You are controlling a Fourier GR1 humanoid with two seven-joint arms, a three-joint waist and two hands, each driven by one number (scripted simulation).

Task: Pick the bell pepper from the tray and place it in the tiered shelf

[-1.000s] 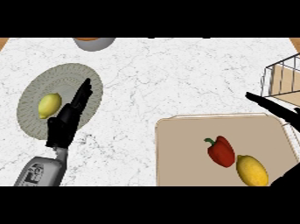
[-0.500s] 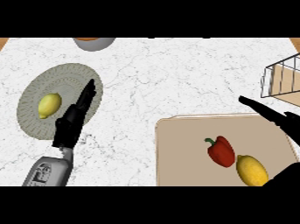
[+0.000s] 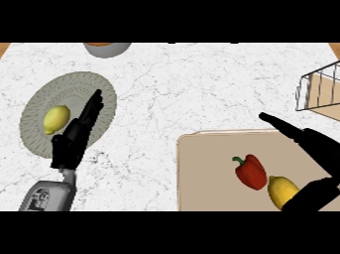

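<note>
A red bell pepper (image 3: 251,171) with a green stem lies on the beige tray (image 3: 209,173) at the lower right, a yellow lemon (image 3: 282,191) touching its right side. My right hand (image 3: 326,154) hovers open over the tray's right part, fingers straight and pointing up-left, its thumb (image 3: 311,196) low beside the lemon. It is apart from the pepper. The wire tiered shelf (image 3: 326,89) stands at the right edge. My left hand (image 3: 76,136) rests open at the left, fingers straight over a plate's rim.
A grey-green plate (image 3: 92,94) at the left holds another lemon (image 3: 55,119). A grey bowl (image 3: 106,48) sits at the counter's far edge. White marble counter lies between the plate and the tray.
My right hand has moved left and down over the tray, closer to the pepper. The left hand has barely shifted.
</note>
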